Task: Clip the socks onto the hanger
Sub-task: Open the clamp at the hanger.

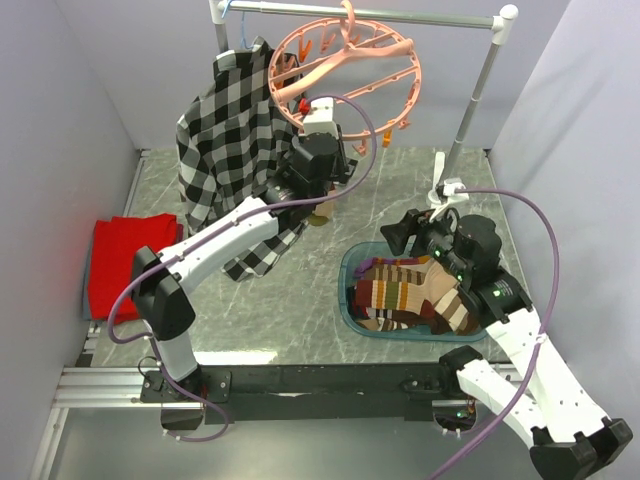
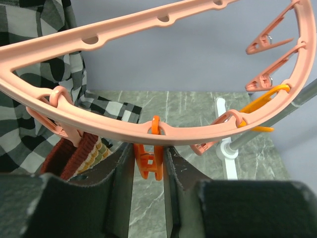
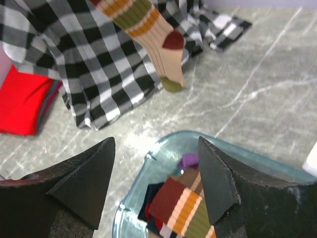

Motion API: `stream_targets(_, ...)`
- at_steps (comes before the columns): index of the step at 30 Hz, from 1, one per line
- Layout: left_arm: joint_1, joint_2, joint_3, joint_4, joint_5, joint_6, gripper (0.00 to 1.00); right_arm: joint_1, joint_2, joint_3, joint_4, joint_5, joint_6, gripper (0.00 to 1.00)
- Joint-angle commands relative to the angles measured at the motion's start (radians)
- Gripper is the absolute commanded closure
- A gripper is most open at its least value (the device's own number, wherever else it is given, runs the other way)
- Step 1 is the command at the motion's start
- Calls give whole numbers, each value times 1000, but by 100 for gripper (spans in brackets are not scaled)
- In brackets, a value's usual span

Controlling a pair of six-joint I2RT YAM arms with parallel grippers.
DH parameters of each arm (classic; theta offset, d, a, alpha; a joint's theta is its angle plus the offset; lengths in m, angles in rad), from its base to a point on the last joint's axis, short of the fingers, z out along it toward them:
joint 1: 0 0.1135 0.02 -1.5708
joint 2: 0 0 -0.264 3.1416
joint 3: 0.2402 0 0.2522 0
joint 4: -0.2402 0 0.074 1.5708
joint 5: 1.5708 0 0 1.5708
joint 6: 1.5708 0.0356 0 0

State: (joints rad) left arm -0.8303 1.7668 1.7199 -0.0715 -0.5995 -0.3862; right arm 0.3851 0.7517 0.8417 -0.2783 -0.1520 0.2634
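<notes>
Hanging sock (image 3: 143, 22) (image 2: 79, 156): striped in cream, orange and olive, maroon at the heel, olive at the toe; ribbed cuff up under a pink clip (image 2: 62, 130) on the hanger's near rim, toe pointing down in front of the plaid shirt.
Hanger (image 1: 413, 70) (image 2: 109, 122): round salmon-pink frame with crossbars, hooked over the rail at the back of the table and tilted; small pink clips dangling around its rim, one yellow clip (image 2: 262, 98) among them on the right.
Orange clip (image 2: 148, 161): hung from the near rim just right of the sock's cuff, sitting between the two dark pads.
Left gripper (image 2: 148, 151): held up at the hanger's near rim, pads pressed in on either side of the orange clip, pinching it; left pad just beside the hanging sock's cuff.
Socks (image 1: 410, 290) (image 3: 178, 208): loose ones piled in the basin, mostly striped in brown, maroon, tan and cream.
Basin (image 1: 345, 290) (image 3: 136, 168): pale blue, translucent, low-walled, resting on the right half of the table in front of the right arm.
Right gripper (image 3: 154, 148) (image 1: 392, 235): fingers spread wide with nothing between them, poised over the basin's rim, well apart from the hanger.
Plaid shirt (image 1: 225, 130) (image 3: 74, 49): black-and-white, draped at the rail's left end, hem lying on the table.
Red cloth (image 1: 120, 260) (image 3: 20, 104): folded flat at the table's left edge, near the shirt's hem.
Rail (image 1: 420, 17): grey metal bar on white-jointed uprights, spanning the back.
Table (image 1: 400, 190): grey-green marbled top, bearing basin, cloth and shirt hem.
</notes>
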Motion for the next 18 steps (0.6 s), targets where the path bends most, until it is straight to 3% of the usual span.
stream_targets(1, 2, -17, 84, -60, -2, -2, 88, -5, 31, 8, -96, -23, -7, 26)
stream_targets(6, 7, -3, 135, -132, 13, 0, 91, 38, 147, 42, -212, 21, -3, 26)
stream_targets(11, 13, 10, 167, -195, 35, -5, 94, 181, 283, 65, -311, 149, -15, 29)
stream_targets(18, 17, 17, 193, -243, 66, -17, 98, 291, 393, 60, -295, 140, -72, 50)
